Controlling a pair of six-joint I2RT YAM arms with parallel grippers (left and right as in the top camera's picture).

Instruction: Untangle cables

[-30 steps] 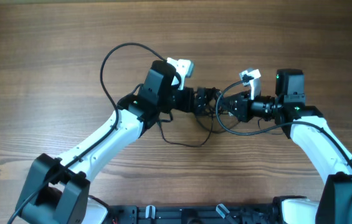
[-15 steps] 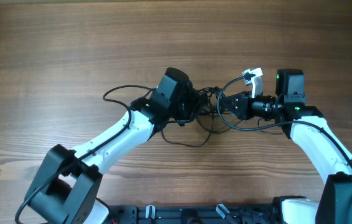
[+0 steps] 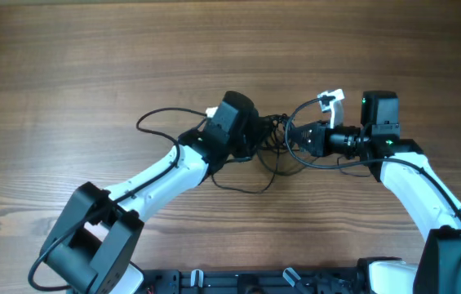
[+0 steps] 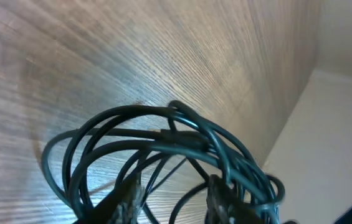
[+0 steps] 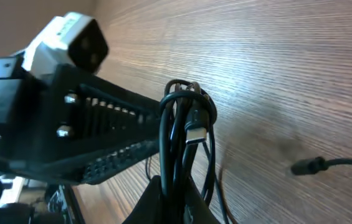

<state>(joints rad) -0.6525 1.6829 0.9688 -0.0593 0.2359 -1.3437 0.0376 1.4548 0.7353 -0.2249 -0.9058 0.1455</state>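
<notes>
Having swung in and rolled over within the last second, now meets the cables (image 3: pixel 273 122) with the left tool (image 4: pixel 174 185) part-open, strands threading its gap. Keeps the same bundle pinched tight in the right tool (image 5: pixel 171 190), loose loops trailing onto the surface (image 3: pixel 91 49). Probably set for pulling apart.

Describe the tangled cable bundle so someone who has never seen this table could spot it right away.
On the wooden table, look at the centre, where the left gripper and right gripper nearly meet. The bundle sits between their tips, a small knot of tight black loops. Its cords are far thinner than the arm cables nearby.
</notes>
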